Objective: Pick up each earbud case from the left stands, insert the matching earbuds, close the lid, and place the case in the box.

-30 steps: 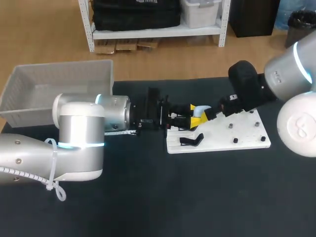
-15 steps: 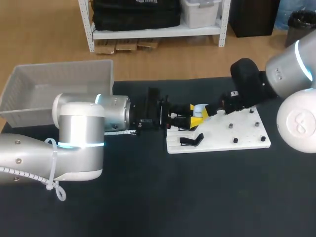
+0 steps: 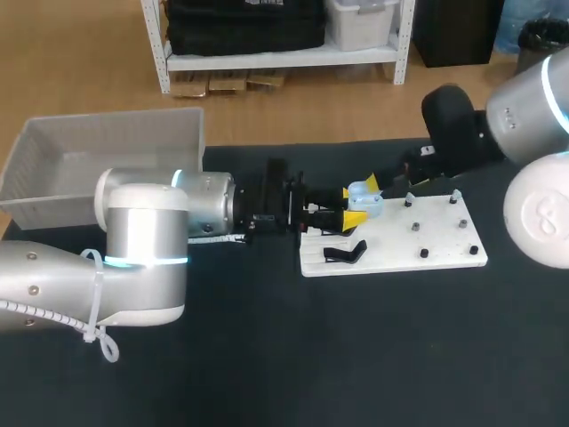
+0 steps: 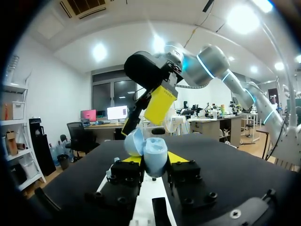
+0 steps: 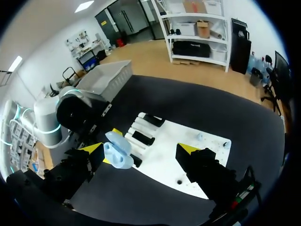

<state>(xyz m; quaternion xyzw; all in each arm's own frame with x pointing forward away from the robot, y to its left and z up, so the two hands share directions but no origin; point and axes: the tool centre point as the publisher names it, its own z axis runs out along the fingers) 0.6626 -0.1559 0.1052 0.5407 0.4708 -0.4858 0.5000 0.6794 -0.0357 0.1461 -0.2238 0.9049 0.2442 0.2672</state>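
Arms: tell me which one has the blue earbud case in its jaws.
The left arm: its jaws clamp the open light-blue earbud case from both sides. The right arm's jaws stand wide apart, gripping nothing.

Whatever lies inside the earbud case (image 3: 364,197) is too small to make out.

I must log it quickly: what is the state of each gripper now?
Left gripper: closed on the light blue earbud case, whose lid is open.
Right gripper: fingers open, holding nothing.
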